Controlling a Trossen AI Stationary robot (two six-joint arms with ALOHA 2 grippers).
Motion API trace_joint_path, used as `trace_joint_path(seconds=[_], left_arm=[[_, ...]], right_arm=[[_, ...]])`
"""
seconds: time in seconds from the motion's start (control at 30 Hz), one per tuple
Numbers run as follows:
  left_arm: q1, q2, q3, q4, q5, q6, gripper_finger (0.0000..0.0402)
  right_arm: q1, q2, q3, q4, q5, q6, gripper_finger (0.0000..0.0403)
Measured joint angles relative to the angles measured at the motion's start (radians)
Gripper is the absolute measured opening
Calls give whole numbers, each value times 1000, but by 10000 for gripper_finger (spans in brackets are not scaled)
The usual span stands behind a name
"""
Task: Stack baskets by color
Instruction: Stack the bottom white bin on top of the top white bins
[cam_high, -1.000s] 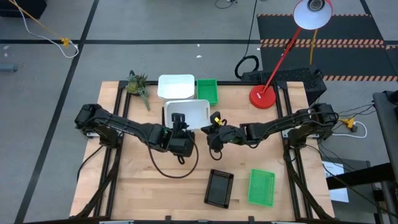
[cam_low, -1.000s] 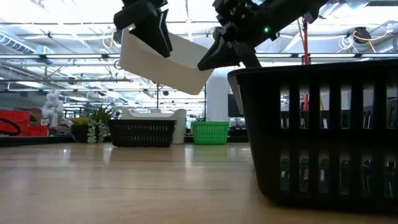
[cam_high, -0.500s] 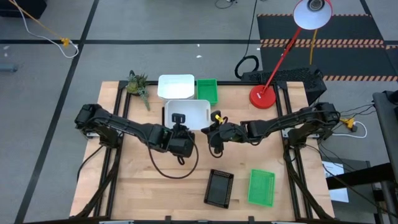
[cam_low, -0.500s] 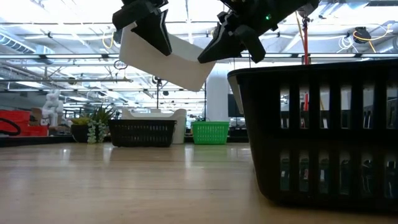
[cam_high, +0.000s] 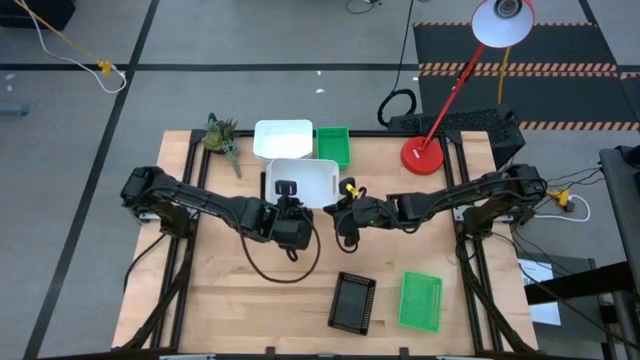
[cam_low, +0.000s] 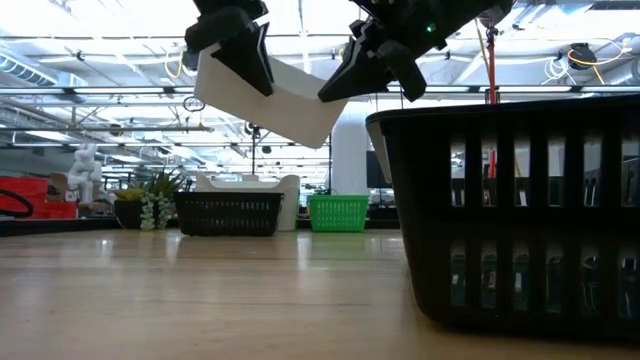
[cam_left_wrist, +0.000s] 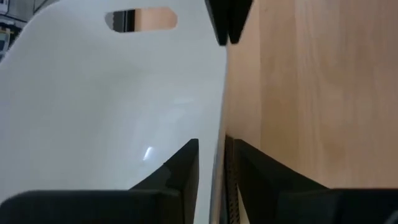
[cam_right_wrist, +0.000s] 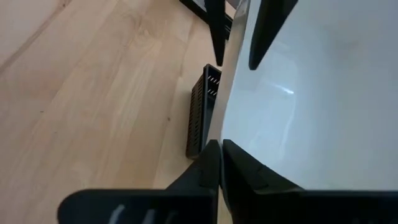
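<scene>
Table: a wooden top is carrying every basket but the held white one, with both arms reaching in toward its middle.
Held white basket: it is hanging tilted in the air over the middle of the table, nearer the far edge, gripped at its near rim by the right gripper only; it is holding nothing.
White basket at the far edge: it is sitting flat against the far edge, just beyond the held one; nothing is showing inside it.
Green basket at the far edge: it is sitting just beside that white basket, toward the right edge; its contents cannot be told.
Green basket at the near edge: it is lying flat near the near-right corner, with nothing inside.
Black basket: it is lying just beside the near green one, toward the table's middle, with nothing inside.
Far black basket: in the low view it is standing in front of the white basket at the far edge; the held basket is hiding it from above.
Left gripper: its jaws are standing narrowly parted around the thin rim wall of the held white basket, not yet closed on it.
Right gripper: its jaws are pressing nearly together on the same rim of that basket, further to the right, one finger inside the wall and one outside.
</scene>
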Motion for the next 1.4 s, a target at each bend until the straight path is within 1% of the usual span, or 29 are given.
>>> trace_joint_path(seconds=[0.13, 0.23, 0.33, 0.47, 0.5, 0.67, 0.8, 0.93, 1.13, 1.27, 1.4], left_arm=[[-1, 1, -12, 1, 0, 20, 102], [2, 1, -16, 6, 1, 38, 90], [11, 1, -16, 14, 0, 51, 65], [12, 1, -17, 31, 6, 68, 17], [12, 1, -17, 32, 12, 75, 10], [11, 1, -17, 33, 19, 76, 14], [11, 1, -17, 33, 2, 75, 6], [11, 1, -17, 34, -16, 75, 5], [14, -34, -18, 22, -17, 87, 4], [24, -106, -18, -5, -17, 102, 3], [56, -201, -24, 10, -9, 171, 3]], right_arm=[[0, 0, 0, -3, 0, -8, 3], [0, 0, 0, -3, 0, -8, 3], [0, 0, 0, -4, 0, -8, 3], [0, 0, 0, -4, 0, -10, 3], [0, 0, 0, -5, 0, -10, 3], [0, -1, 0, -7, 0, -17, 4], [0, -1, 0, -5, 1, -33, 10], [4, -2, 0, 3, 1, -38, 33], [34, -57, 0, 37, 2, -14, 91], [51, -124, 0, 7, 2, 19, 122], [65, -198, -2, -64, 3, 35, 138]])
